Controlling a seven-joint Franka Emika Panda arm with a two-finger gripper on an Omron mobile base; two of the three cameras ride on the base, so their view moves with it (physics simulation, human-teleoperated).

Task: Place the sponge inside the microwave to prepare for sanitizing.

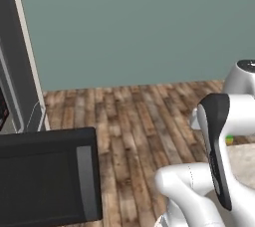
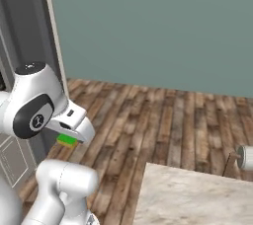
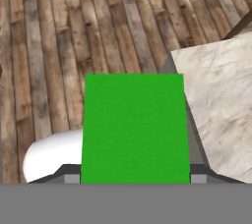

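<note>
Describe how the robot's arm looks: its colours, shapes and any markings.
The arm has glossy white, rounded links with dark joint parts: a black round cap bearing a small white mark, a grey-rimmed top disc, and a long black curved band on one link in the left base view.

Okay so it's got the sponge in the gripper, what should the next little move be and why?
Probably swing the arm left toward the open microwave door. The gripper holds the green sponge in the air over the wood floor, beside the marble counter, not yet at the microwave.

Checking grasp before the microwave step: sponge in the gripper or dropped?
In the gripper. The hand view shows the sponge lodged between the fingertips, above the wood floor.
</note>
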